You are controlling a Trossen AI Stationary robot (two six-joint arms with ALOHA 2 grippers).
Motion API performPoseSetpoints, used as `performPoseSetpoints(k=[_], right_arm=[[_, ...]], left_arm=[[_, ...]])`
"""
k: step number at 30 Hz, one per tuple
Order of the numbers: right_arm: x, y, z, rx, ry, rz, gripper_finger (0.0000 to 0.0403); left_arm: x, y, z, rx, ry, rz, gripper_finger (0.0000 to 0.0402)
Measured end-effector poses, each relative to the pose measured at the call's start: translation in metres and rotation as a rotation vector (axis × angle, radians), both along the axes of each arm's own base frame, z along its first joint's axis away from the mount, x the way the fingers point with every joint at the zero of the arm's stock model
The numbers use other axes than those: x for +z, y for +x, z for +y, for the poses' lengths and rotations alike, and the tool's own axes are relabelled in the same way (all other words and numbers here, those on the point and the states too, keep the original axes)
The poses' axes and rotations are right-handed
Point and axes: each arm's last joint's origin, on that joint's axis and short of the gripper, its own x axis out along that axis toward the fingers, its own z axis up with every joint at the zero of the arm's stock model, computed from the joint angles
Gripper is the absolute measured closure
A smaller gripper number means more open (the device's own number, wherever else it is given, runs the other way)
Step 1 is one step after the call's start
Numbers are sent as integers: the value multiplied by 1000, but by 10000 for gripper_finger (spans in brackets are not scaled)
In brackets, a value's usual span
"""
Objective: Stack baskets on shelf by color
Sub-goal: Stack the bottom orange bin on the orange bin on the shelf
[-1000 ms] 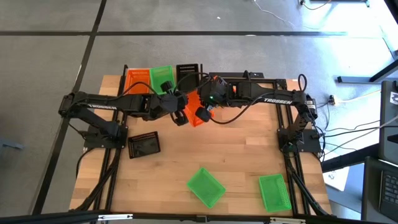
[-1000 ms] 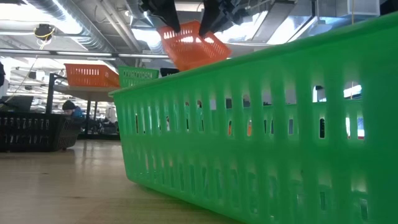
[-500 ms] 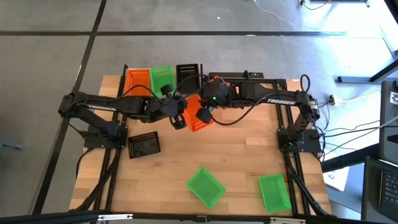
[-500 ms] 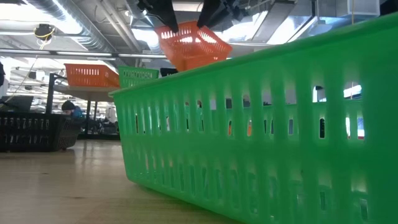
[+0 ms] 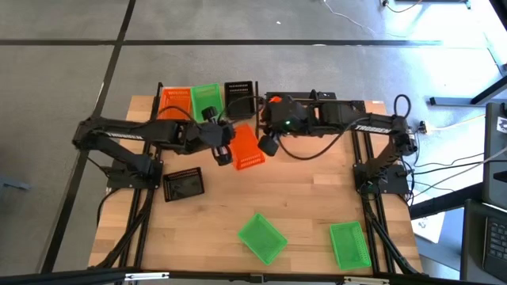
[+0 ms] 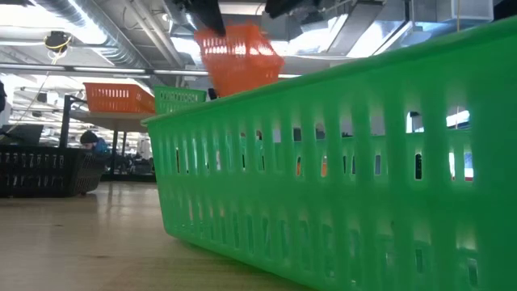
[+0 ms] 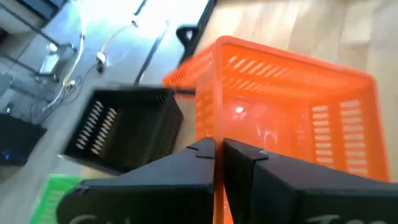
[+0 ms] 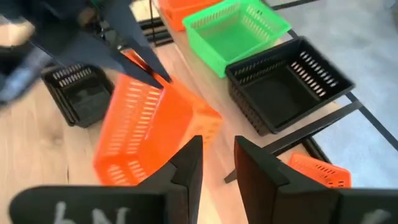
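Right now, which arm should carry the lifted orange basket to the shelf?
Left. The left gripper is shut on the orange basket rim, near the black basket on the shelf. The right gripper is open, apart from it.

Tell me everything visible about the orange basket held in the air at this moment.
The orange basket is a small rectangular plastic basket with slotted lattice walls and a solid-looking floor, empty inside. It hangs tilted above the tabletop, just in front of the shelf. The left gripper is shut on the rim of one wall. The right gripper sits beside the opposite side, open and no longer touching it. In the low view it shows high up, clear of the table.
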Motion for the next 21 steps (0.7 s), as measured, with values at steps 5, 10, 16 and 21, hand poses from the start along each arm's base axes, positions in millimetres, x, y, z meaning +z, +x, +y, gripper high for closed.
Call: performPoseSetpoints(k=[5, 10, 16, 21], right_arm=[[21, -22, 0, 23, -30, -48, 315], [41, -43, 1, 71, -90, -81, 315], [59, -65, 2, 127, -174, -108, 315], [64, -73, 2, 154, -215, -109, 315]], left_arm=[[31, -16, 1, -20, 14, 73, 401], [64, -38, 9, -2, 29, 138, 401], [97, -68, 19, 8, 40, 214, 401], [113, -93, 31, -2, -11, 285, 401]])
